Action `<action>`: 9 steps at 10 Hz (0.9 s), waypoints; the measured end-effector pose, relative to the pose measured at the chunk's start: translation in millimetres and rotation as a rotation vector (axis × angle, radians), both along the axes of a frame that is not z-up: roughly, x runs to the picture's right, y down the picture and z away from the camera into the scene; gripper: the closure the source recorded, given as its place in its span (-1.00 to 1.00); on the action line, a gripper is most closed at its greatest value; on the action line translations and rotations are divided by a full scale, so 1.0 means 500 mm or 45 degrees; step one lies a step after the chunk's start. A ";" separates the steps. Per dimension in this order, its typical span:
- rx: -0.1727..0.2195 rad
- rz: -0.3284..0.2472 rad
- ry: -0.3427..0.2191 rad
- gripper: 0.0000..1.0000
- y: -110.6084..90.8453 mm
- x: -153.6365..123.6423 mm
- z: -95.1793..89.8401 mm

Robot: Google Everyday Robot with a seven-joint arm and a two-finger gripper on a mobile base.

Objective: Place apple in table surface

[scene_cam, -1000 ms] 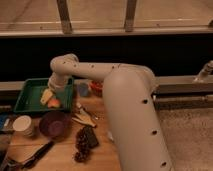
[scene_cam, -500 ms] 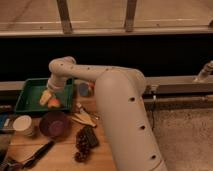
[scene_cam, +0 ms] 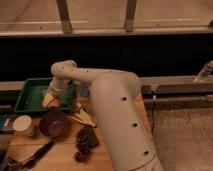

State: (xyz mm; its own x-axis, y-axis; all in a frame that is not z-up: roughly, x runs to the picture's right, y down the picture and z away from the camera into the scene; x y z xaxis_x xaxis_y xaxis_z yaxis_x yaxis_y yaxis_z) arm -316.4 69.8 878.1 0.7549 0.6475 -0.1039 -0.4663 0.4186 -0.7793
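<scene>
The gripper hangs at the end of the white arm, which reaches in from the lower right, bends at an elbow, and drops down into the right end of the green tray. Its jaws are spread wide and not clamped on anything. It sits right over the apple. Whether the fingers actually touch the fruit cannot be made out, because the wrist covers the top of it.

The apple lies inside the tray near the right wall, orange-red with a separate yellowish object on its left side. It is not on the table.

On the wooden planks in front of the tray stands a purple bowl, with a white cup just to its left. A yellowish, flat thing lies to the right of the bowl, close under the arm. Nearer the front edge is a dark bunch of grapes, with a dark block touching it. A black utensil lies at a slant near the left corner.

The thick forearm crosses the right half of the table and hides whatever is behind it.
</scene>
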 end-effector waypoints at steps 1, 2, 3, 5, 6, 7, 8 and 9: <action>-0.017 0.001 0.005 -0.60 0.007 0.000 0.007; -0.041 0.003 0.016 -0.60 0.018 0.004 0.023; -0.054 0.005 0.022 -0.60 0.022 0.006 0.031; -0.085 0.011 0.028 -0.60 0.032 0.009 0.044; -0.097 0.011 0.025 -0.57 0.038 0.009 0.048; -0.101 0.011 0.020 -0.48 0.039 0.008 0.048; -0.104 0.010 0.018 -0.30 0.041 0.009 0.047; -0.106 0.010 0.010 -0.05 0.044 0.007 0.044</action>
